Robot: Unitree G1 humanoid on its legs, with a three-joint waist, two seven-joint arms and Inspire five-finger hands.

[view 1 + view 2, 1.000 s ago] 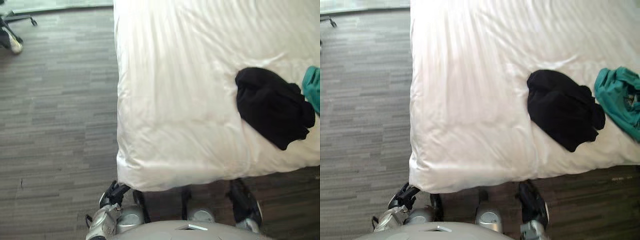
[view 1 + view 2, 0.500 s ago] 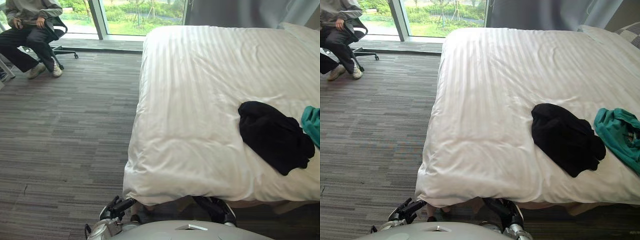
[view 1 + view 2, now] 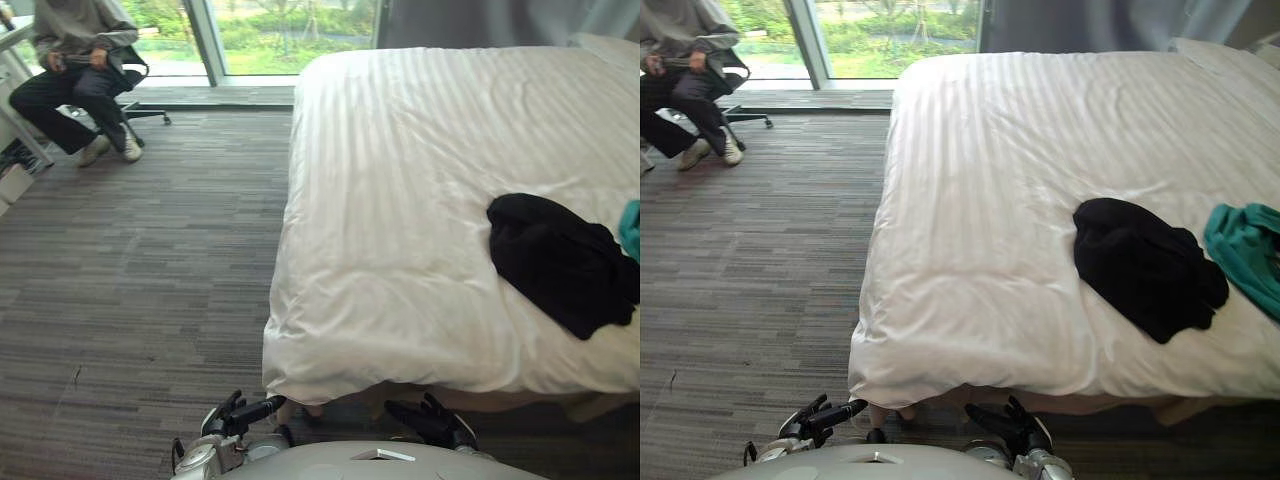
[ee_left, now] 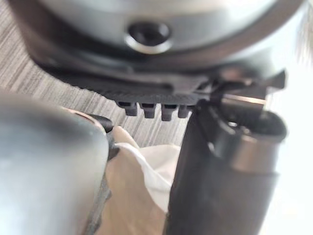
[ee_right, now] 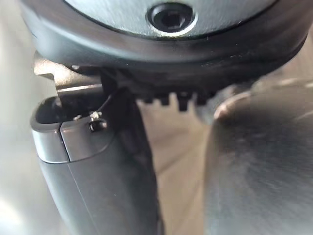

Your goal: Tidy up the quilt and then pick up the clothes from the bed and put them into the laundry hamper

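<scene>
Hovering at the near edge of the quilt (image 3: 400,200), the left hand (image 3: 240,412) and right hand (image 3: 430,420) spread empty fingers, black clothes (image 3: 560,260) lying on it.

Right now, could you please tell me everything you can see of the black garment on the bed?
The black garment is soft, matte, dark cloth, crumpled in a loose heap rather than folded, with no print or trim that I can make out. It rests on the white striped quilt, toward the bed's right side and close to its near edge. A teal garment lies just to its right; I cannot tell whether they touch. Nothing lies on top of it.
</scene>
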